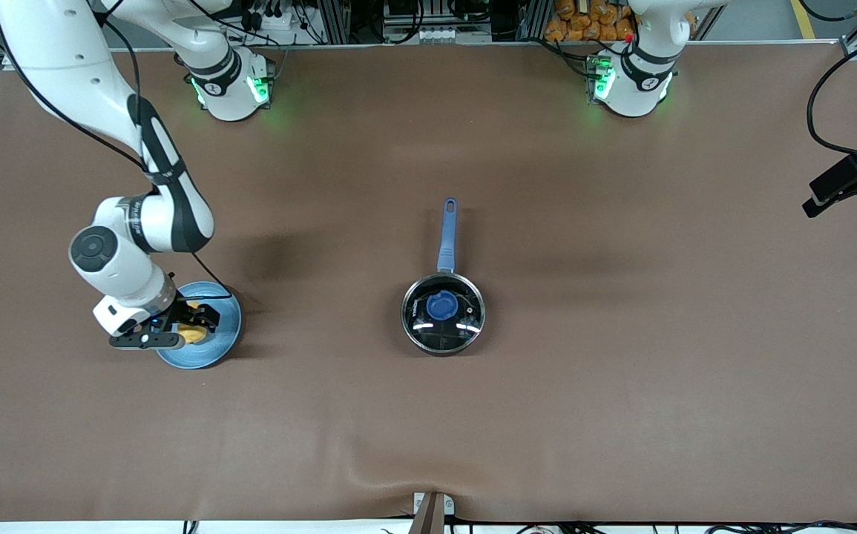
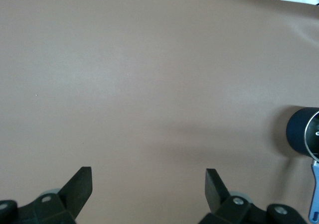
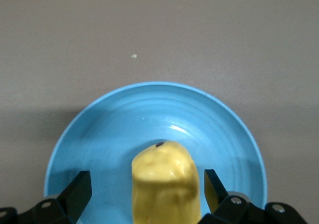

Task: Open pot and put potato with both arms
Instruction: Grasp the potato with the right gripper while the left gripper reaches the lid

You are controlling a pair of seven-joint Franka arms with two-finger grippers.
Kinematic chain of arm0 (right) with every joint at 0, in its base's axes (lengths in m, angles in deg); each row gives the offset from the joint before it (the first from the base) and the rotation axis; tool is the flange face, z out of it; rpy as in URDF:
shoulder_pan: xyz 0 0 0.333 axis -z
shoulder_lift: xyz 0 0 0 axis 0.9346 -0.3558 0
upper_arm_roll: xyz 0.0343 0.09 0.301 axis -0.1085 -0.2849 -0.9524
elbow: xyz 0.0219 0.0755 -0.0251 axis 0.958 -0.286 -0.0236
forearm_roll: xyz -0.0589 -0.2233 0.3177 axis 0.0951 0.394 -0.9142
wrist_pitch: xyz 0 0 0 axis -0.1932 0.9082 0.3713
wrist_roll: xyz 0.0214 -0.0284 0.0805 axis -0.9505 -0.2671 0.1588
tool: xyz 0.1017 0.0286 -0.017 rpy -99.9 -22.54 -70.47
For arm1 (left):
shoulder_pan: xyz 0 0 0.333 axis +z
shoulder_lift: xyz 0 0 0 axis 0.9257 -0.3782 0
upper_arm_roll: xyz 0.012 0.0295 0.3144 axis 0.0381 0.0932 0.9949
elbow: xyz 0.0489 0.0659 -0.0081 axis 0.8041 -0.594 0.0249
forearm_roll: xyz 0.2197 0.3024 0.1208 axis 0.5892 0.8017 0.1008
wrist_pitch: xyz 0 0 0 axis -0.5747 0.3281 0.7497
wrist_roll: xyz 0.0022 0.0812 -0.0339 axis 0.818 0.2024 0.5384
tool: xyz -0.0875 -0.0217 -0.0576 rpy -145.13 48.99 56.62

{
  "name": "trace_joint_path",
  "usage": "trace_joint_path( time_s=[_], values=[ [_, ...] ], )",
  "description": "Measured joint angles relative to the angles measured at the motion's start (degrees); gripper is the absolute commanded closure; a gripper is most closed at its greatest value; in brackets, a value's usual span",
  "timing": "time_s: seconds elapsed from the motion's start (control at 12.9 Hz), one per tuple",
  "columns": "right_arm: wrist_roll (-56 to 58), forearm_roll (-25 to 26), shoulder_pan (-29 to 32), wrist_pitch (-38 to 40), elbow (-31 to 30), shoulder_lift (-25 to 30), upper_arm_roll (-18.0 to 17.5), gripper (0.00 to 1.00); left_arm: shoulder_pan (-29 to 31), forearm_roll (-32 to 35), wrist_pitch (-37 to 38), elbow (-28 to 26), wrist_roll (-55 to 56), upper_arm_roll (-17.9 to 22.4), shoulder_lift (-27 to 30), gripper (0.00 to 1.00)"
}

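The pot (image 1: 443,314) stands mid-table with its glass lid and blue knob (image 1: 441,305) on it; its blue handle (image 1: 447,233) points toward the robot bases. The potato (image 1: 192,332) lies on a blue plate (image 1: 209,354) toward the right arm's end of the table. My right gripper (image 1: 189,326) is low over the plate, open, with a finger on each side of the potato (image 3: 167,184) and a gap on both sides. My left gripper (image 1: 836,194) is open and empty, high over the table's edge at the left arm's end. In its wrist view (image 2: 148,184) the pot (image 2: 304,137) shows at the edge.
The plate (image 3: 154,119) lies on the brown table cover (image 1: 621,371). A small bracket (image 1: 432,508) sits at the table edge nearest the front camera. The arm bases (image 1: 231,89) stand along the edge farthest from it.
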Motion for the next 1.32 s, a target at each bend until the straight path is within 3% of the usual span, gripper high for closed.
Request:
trace_joint_path(
  time_s=[0.15, 0.23, 0.39, 0.46, 0.62, 1.01, 1.32],
  values=[
    [0.0, 0.0, 0.0, -3.32, -0.72, -1.78, 0.01, 0.0, -0.03, 0.0, 0.0, 0.26, 0.52, -0.35, -0.02, 0.0],
    [0.0, 0.0, 0.0, -3.94, -0.77, -2.43, 0.01, 0.06, -0.01, 0.0, 0.0, 0.41, 0.55, -0.35, -0.02, 0.0],
    [0.25, 0.0, 0.0, -4.32, -0.76, -2.8, 0.04, 0.61, 0.05, 0.0, 0.0, 0.65, 0.54, -0.34, -0.06, 0.0],
    [0.85, 0.0, 0.0, -4.41, -0.73, -2.79, 0.07, 0.82, 0.05, 0.0, 0.0, 0.67, 0.54, -0.34, -0.19, 0.0],
    [2.57, 0.0, 0.04, -4.56, -0.67, -2.77, 0.19, 0.99, -0.11, 0.0, 0.0, 0.81, 0.56, -0.39, -0.69, 0.0],
    [4.0, 0.0, -0.06, -3.98, 0.55, -1.8, 0.15, 1.0, -0.32, -0.04, 0.0, 1.04, 0.69, -1.87, -1.53, 0.0],
    [3.06, -0.1, -0.2, 7.29, 5.6, 1.32, -0.35, 1.0, -0.8, -0.08, -0.03, 1.11, 8.08, -7.5, -2.17, 0.0]
  ],
)
